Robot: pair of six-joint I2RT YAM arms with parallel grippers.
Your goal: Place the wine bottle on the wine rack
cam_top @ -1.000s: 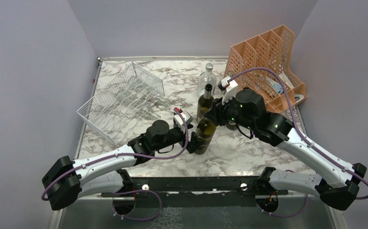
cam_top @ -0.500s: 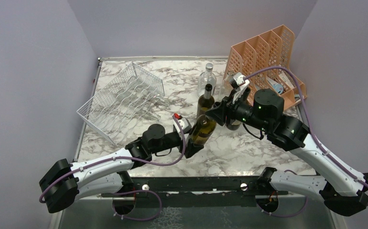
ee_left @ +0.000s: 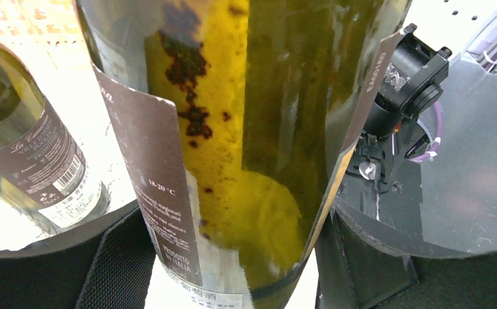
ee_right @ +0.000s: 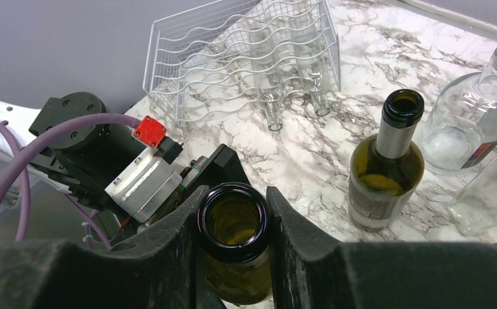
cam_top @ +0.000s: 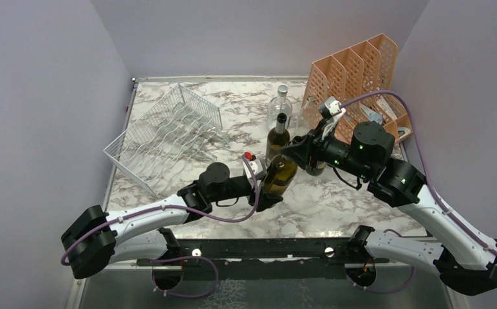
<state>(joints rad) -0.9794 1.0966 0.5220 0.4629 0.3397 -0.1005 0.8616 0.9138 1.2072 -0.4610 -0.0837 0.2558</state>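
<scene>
The wine bottle (cam_top: 279,175), dark green with a brown label, hangs tilted over the table's middle. My right gripper (cam_top: 289,153) is shut on its neck; the right wrist view shows the open mouth (ee_right: 234,222) pinched between both black fingers (ee_right: 297,232). My left gripper (cam_top: 265,193) is around the lower body, and its pads (ee_left: 120,270) press the label on both sides of the bottle (ee_left: 252,129). The wine rack (cam_top: 168,138) of thin white wire stands at the back left, apart from both arms, and also shows in the right wrist view (ee_right: 246,58).
A second green wine bottle (cam_top: 277,138) stands upright just behind the held one (ee_right: 387,167). A clear glass bottle (cam_top: 280,106) with a silver cap is behind it. A peach-orange file holder (cam_top: 355,77) fills the back right corner.
The left gripper's fingers have closed in onto the bottle's body. The right arm has risen, tilting and raising the bottle by its neck.
</scene>
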